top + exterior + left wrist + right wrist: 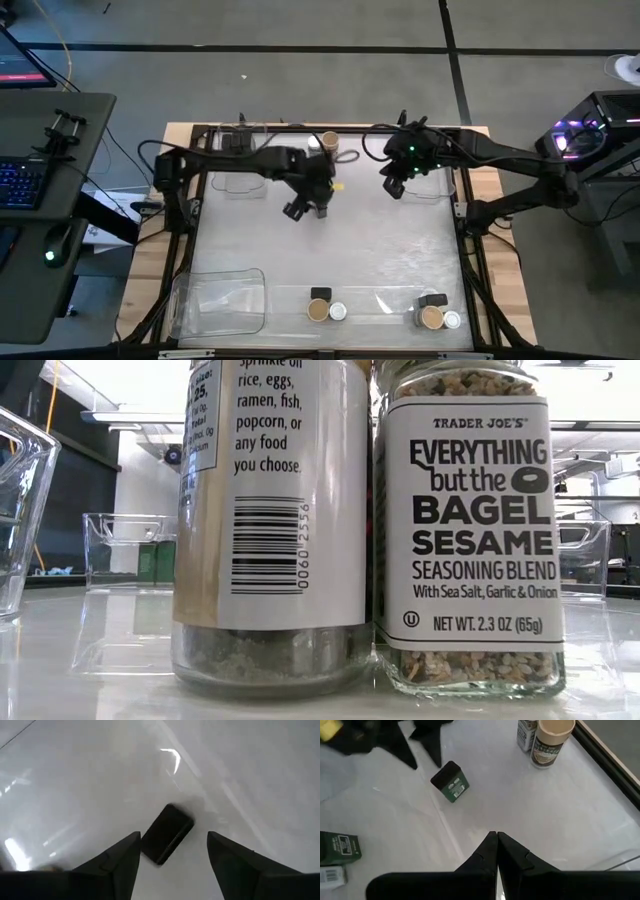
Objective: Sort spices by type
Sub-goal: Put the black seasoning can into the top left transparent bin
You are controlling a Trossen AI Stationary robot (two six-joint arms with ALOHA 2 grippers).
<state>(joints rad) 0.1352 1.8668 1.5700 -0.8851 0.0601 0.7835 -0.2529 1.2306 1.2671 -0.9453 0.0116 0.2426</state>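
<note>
Left wrist view: the left gripper [172,852] hangs with fingers spread apart above a black-topped green spice tin [450,782] standing free on the white table [400,250]. The right gripper [496,851] hovers nearby, fingers pressed together, empty.

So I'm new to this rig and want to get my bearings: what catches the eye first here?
Two spice jars fill the low view, one a bagel seasoning jar, the other a barcode jar. In the left wrist view, a black-topped box stands on the white table between the open left gripper's fingers, not gripped. The right gripper hovers shut nearby, holding nothing.
</note>
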